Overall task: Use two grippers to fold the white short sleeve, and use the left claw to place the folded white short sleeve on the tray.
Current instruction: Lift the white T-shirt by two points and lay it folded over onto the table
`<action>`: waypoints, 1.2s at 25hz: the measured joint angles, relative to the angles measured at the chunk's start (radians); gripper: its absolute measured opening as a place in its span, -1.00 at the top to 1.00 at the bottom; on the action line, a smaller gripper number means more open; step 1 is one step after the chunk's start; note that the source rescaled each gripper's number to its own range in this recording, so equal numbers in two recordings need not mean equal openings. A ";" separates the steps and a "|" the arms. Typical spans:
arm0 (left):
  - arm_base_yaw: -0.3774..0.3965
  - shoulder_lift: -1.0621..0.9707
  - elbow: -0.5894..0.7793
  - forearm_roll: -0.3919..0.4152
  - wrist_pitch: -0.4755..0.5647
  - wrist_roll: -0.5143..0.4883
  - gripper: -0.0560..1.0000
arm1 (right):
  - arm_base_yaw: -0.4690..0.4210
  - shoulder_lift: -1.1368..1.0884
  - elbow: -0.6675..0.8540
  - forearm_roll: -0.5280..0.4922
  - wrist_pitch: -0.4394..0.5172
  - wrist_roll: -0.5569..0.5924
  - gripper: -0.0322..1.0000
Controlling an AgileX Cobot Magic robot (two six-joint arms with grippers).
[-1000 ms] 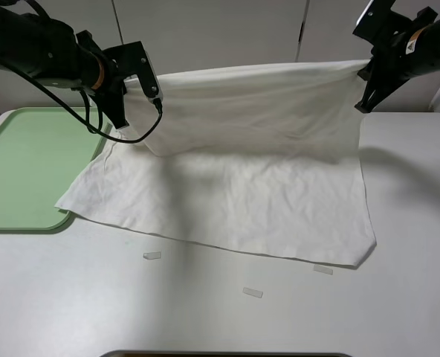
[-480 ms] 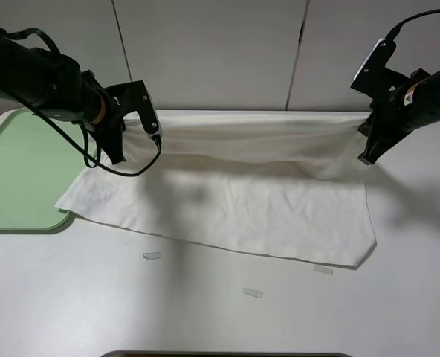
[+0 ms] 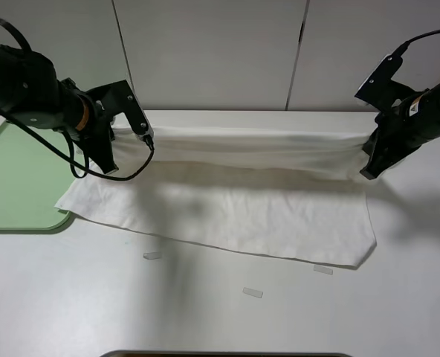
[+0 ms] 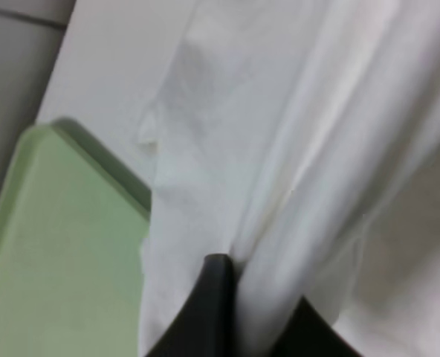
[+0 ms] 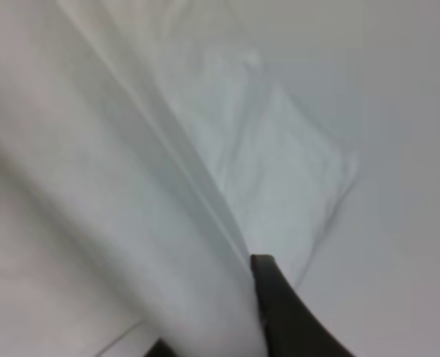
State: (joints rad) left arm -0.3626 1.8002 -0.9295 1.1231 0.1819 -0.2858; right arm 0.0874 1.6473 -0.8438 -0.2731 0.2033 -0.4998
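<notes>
I've got both claws clenched on cloth. The left gripper [image 4: 259,297] pinches the far edge of the white short sleeve [image 3: 242,201] toward the tabletop's far left. The right gripper [image 3: 371,158] pinches that same edge toward the far right. Between them the raised edge hangs as a low, taut band. The rest lies flat and wrinkled across the middle of the tabletop [image 3: 220,320]. Its near-left corner reaches the rim of the tray [image 3: 19,178], which sits at the left edge.
</notes>
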 joint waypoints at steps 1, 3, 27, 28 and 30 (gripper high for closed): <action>0.000 -0.003 0.001 -0.032 0.003 0.000 0.89 | 0.001 0.000 0.000 0.017 0.022 0.000 0.93; -0.001 -0.004 0.002 -0.063 0.009 0.000 0.89 | 0.001 -0.001 0.000 0.054 0.059 0.000 0.93; -0.005 -0.004 0.006 -0.261 0.113 0.000 0.76 | -0.002 -0.002 0.000 0.244 0.273 0.008 0.49; 0.000 -0.004 0.006 -0.260 0.141 0.000 0.62 | -0.008 -0.002 0.000 0.246 0.289 0.013 0.04; 0.014 -0.004 0.007 -0.252 0.199 0.000 0.20 | -0.019 -0.002 0.000 0.246 0.313 0.022 -0.56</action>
State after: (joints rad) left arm -0.3485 1.7958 -0.9225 0.8713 0.3806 -0.2858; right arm 0.0683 1.6455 -0.8438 -0.0274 0.5161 -0.4779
